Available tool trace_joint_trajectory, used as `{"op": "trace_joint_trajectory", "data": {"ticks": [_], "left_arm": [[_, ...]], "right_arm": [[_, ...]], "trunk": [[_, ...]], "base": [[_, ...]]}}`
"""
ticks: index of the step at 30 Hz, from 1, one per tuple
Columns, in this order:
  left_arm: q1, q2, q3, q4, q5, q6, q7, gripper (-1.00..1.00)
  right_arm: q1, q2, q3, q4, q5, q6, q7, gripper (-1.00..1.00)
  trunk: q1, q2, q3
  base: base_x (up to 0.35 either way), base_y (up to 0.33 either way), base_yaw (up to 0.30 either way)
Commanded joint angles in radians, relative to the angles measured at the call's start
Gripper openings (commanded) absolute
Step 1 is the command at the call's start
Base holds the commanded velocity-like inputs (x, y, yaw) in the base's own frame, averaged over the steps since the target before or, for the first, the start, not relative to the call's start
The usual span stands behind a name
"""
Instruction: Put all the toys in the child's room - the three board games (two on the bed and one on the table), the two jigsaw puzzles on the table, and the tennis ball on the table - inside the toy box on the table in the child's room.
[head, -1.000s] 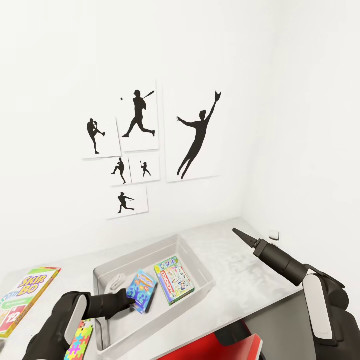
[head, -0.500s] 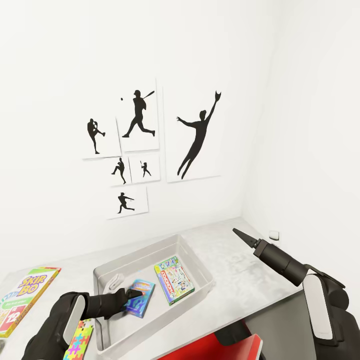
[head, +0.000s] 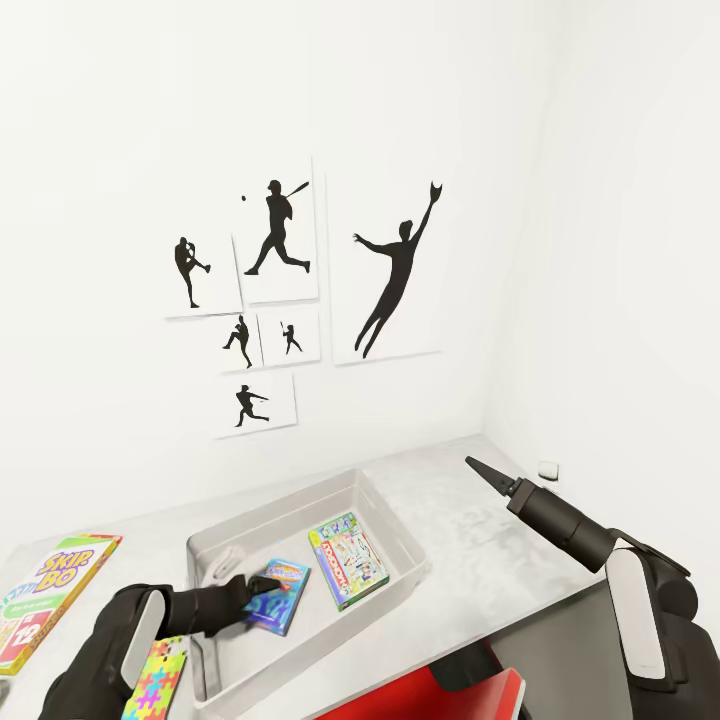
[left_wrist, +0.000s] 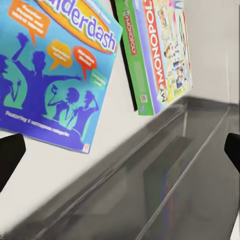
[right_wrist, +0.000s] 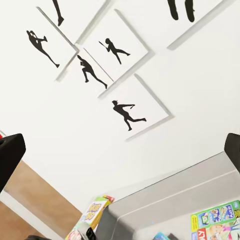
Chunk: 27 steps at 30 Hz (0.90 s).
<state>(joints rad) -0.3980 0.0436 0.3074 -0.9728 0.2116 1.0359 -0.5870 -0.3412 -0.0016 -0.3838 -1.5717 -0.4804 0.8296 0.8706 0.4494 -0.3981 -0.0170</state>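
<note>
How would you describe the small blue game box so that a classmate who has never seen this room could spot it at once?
Find the light-grey toy box on the pale table under the black sports pictures. Two flat game boxes lie inside it. The blue game box is the smaller one, nearer the left gripper, lettered in dark blue on an orange-rimmed banner, with blue cheering figures, unlike the green-edged Monopoly box beside it.

Toy box (head: 400, 530) on the desk (head: 470, 500), two board games inside it, Balderdash (head: 280, 596) left of Monopoly (head: 348, 560), Skip-Bo (head: 50, 592) on the desk far left, jigsaw puzzle (head: 155, 682) near left, pictures (head: 290, 290) on the wall behind.
</note>
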Motion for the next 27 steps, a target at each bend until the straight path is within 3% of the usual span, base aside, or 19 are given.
{"op": "trace_joint_trajectory", "data": {"ticks": [1,6,15,18,27], "left_arm": [[-0.001,0.000,0.007,-0.001,0.000,0.006,-0.004,1.00],[-0.001,0.004,0.052,-0.010,-0.001,0.007,-0.006,1.00],[-0.001,0.007,0.063,-0.048,0.000,0.010,-0.018,1.00],[0.000,0.009,0.063,-0.058,-0.001,0.010,-0.061,1.00],[0.006,0.071,0.061,-0.068,-0.003,0.011,-0.249,1.00]], "right_arm": [[-0.001,0.000,-0.001,0.001,-0.001,0.005,0.002,1.00],[-0.001,0.000,-0.001,0.001,-0.002,0.005,0.002,1.00],[-0.001,-0.006,0.000,0.001,-0.003,0.005,0.002,1.00],[-0.001,-0.007,0.000,0.002,-0.003,0.005,0.002,1.00],[-0.001,-0.008,0.000,0.002,-0.003,0.005,0.002,1.00]], "trunk": [[0.001,-0.002,-0.002],[0.001,-0.002,-0.002],[0.001,-0.002,-0.002],[0.001,-0.002,-0.002],[0.001,-0.002,-0.002]], "base": [[0.000,0.000,0.000],[0.000,0.000,0.000],[0.000,0.000,0.000],[0.000,0.000,0.000],[0.000,0.000,0.000]]}}
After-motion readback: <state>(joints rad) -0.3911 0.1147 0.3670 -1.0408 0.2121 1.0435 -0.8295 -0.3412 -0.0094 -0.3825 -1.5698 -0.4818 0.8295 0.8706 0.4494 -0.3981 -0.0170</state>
